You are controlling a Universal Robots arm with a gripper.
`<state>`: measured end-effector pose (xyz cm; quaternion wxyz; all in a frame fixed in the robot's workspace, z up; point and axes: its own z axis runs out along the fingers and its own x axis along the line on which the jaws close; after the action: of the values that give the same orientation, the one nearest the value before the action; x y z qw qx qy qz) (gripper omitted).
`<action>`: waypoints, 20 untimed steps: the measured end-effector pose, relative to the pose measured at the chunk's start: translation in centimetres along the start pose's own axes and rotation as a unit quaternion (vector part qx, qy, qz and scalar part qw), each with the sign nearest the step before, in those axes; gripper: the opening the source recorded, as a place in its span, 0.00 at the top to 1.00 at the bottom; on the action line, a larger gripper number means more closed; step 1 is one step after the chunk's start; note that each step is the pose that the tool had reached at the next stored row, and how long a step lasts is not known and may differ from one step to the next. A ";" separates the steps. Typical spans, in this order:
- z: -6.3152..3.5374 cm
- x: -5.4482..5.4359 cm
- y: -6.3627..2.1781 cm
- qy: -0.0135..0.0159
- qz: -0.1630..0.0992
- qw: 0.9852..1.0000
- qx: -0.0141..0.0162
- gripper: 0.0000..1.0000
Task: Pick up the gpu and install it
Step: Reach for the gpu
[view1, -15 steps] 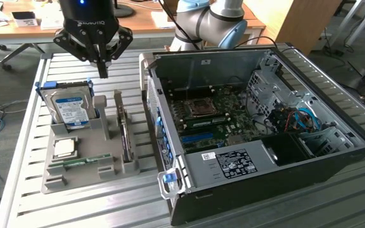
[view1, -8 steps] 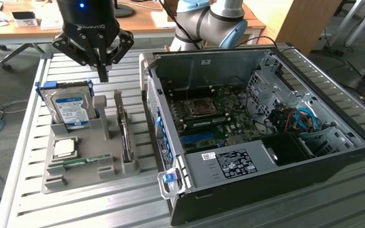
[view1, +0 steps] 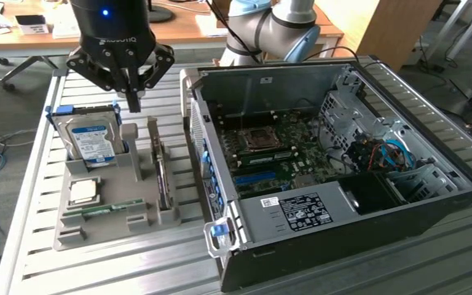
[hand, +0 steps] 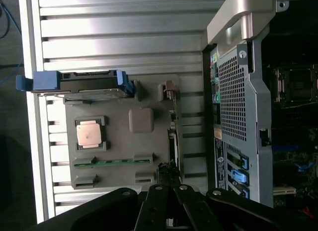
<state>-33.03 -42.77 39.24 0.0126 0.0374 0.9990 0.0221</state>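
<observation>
The gpu (view1: 163,178) stands on its edge in a slot along the side of the grey holder (view1: 96,230) nearest the computer case; from the wrist it appears edge-on as a thin dark strip (hand: 173,136). My gripper (view1: 134,103) hangs high above the gpu's side of the holder, apart from the gpu. Its fingers are shut with nothing between them. Seen from the wrist, my gripper (hand: 169,180) points down over one end of the card.
The holder also carries a blue-labelled hard drive (view1: 93,138), a square processor (view1: 84,190) and a green memory stick (view1: 109,209). The open computer case (view1: 432,203) lies at the exterior view's right with its motherboard (view1: 273,157) exposed, on a slatted metal table (view1: 80,270).
</observation>
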 end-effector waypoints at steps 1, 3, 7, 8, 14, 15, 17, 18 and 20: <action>-0.01 0.0 -0.09 0.000 0.000 1.000 0.000 0.89; -0.01 0.0 -0.22 0.000 0.000 1.000 0.000 0.89; -0.01 0.0 -0.23 0.000 0.000 1.000 0.000 0.89; -0.02 0.0 -0.24 0.000 0.000 1.000 0.000 0.89; -0.01 -0.4 -0.33 0.000 0.000 1.000 0.000 0.89; -0.01 -0.4 -0.41 0.000 0.000 1.000 0.000 0.89; -0.03 -0.5 -0.74 0.000 0.000 1.000 0.000 0.89; -0.04 -0.5 -0.94 0.000 0.000 1.000 0.000 0.89; -0.03 -0.6 -1.18 0.000 0.000 1.000 0.000 0.89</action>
<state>-32.54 -43.99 39.23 0.0123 0.0376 0.9990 0.0221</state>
